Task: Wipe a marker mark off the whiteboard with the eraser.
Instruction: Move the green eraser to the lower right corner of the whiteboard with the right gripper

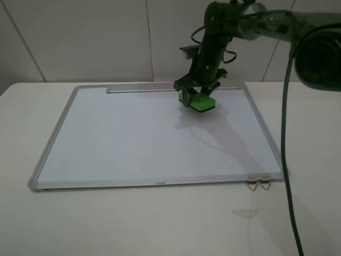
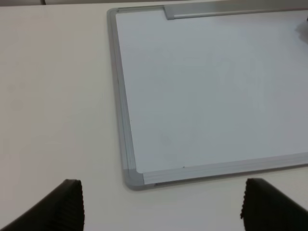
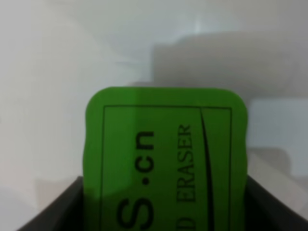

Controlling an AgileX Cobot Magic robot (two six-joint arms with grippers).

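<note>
Nearest, over the bare table [image 2: 48, 96] by a corner of the whiteboard [image 1: 133, 144]: left gripper [image 2: 161, 209], fingers spread wide, nothing between them, touched nothing. At the board's near right corner, 2 small metal clips [image 1: 258, 184]. Across the middle of the board, no marker mark made out for certain; perhaps hidden in the arm's shadow just nearer than the eraser, too faint to place.

Risked, from here: a swipe landing beside the mark, since its spot could not be read; a tilted eraser dragging on 1 edge only and leaving a streak; a hard press shoving the seemingly loose board along the table.

Farthest, close to the grey tray strip [image 1: 141, 88]: right gripper [image 1: 200, 97], pointed down, jaws clamped onto the sides of the green eraser [image 1: 204, 102], parted only as wide as the block. Hung tilted, low over or on the board; contact could not be told. Lettered face turned toward the wrist camera.
</note>
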